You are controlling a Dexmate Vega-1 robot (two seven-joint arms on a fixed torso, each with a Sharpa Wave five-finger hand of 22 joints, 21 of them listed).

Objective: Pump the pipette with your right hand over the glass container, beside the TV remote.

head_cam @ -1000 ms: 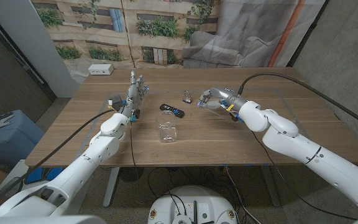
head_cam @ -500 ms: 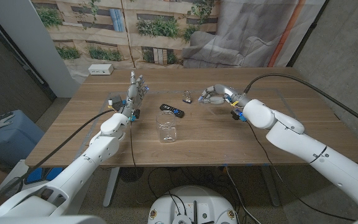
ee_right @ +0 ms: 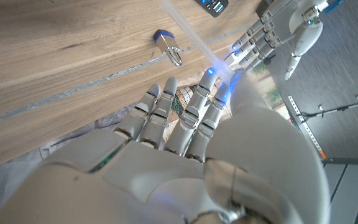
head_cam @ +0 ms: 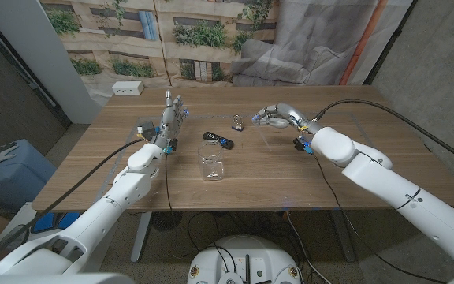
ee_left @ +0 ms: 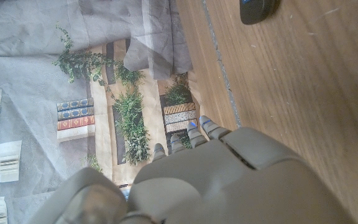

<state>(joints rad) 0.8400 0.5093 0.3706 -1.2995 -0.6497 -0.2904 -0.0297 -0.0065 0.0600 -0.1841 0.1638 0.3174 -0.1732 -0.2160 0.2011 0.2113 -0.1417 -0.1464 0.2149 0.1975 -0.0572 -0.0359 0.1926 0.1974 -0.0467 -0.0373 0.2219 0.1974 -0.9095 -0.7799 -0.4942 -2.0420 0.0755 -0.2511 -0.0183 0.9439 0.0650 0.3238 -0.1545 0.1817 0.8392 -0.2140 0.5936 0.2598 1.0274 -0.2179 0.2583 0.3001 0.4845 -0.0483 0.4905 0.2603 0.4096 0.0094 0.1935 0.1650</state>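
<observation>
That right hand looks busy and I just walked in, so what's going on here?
The right hand holds a clear pipette, lifted above the wooden table on its far side, near a small padlock. It is not yet over the glass container, which stands nearer the front edge, just this side of the TV remote. The left hand stands off to the side, fingers pointing level toward the far side of the table, holding nothing.

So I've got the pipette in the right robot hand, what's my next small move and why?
Probably carry the right robot hand toward the robot, over the clear glass container. The translucent plastic pipette sits in its fingers, but the hand hangs near the small metal padlock, beyond the black TV remote, not above the container.
</observation>
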